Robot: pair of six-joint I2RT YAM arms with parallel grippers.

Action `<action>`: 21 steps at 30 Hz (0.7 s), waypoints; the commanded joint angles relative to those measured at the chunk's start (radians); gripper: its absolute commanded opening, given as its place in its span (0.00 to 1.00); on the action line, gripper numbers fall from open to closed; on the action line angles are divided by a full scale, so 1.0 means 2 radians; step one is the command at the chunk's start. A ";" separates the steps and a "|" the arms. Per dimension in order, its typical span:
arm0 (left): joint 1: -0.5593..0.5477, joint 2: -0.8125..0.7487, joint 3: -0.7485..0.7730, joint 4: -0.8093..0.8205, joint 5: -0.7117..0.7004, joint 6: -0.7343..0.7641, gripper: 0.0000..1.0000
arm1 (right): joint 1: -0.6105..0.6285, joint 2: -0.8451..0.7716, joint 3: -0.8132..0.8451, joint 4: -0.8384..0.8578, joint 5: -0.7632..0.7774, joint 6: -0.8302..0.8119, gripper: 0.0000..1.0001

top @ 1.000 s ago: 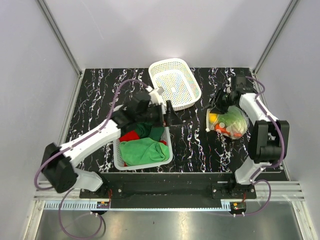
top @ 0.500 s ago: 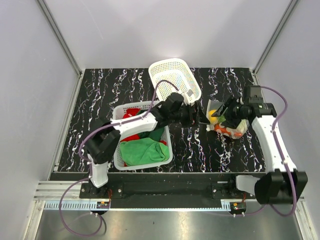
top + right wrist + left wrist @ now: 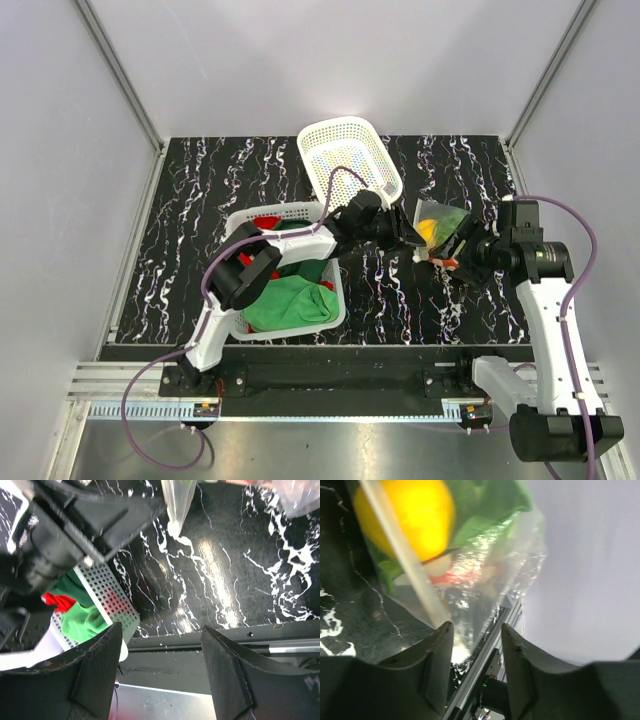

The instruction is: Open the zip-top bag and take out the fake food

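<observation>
zip-top bag [image 3: 447,222] sitting toward the right edge of the table [image 3: 190,200], just beside far white basket [image 3: 350,165] | fake food [image 3: 405,515] lying inside it | left gripper [image 3: 476,630] standing part-open around bag's edge | right gripper [image 3: 162,629] hanging open, gripping nothing

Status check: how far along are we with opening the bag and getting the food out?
Done: only the approach to the zip-top bag. In hand: the left gripper straddles its edge, jaws apart; the right gripper is open beside it, empty. Left: grip, open it, remove the fake food; lemon and lettuce sit inside.
</observation>
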 commanded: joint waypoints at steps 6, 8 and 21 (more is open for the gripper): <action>0.004 0.007 0.033 -0.006 -0.027 0.022 0.49 | 0.002 -0.032 -0.066 0.001 -0.035 -0.009 0.73; 0.004 -0.003 0.025 -0.012 -0.049 0.043 0.54 | 0.002 -0.037 -0.081 0.004 -0.040 -0.006 0.73; 0.028 0.069 0.045 0.121 0.018 -0.085 0.52 | 0.001 -0.018 -0.128 0.093 -0.097 0.040 0.72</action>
